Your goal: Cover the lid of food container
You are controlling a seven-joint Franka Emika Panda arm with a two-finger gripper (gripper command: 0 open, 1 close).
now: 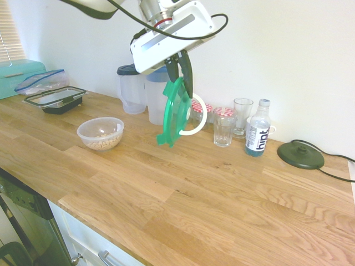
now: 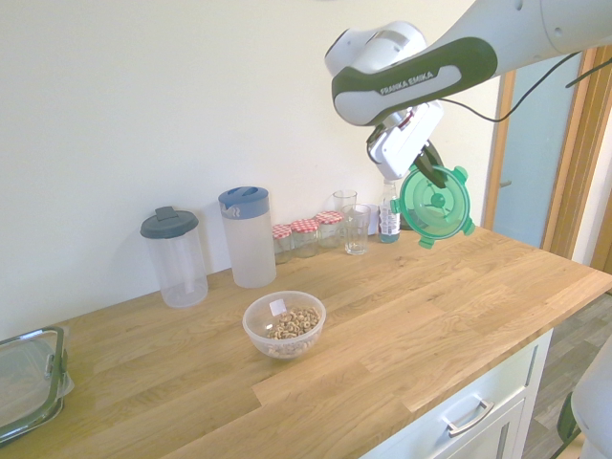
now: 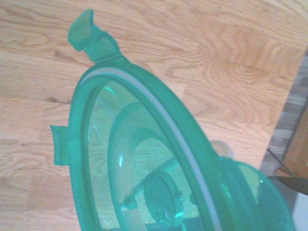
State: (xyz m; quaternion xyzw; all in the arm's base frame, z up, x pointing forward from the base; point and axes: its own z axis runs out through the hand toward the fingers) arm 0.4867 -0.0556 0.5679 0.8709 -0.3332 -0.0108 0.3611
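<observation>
The gripper is clamped on the rim of the lid, which hangs on edge in the air, well off to one side of the bowl on the counter. To do this well, carry the lid over the bowl, tip it flat and centre it before lowering.
</observation>
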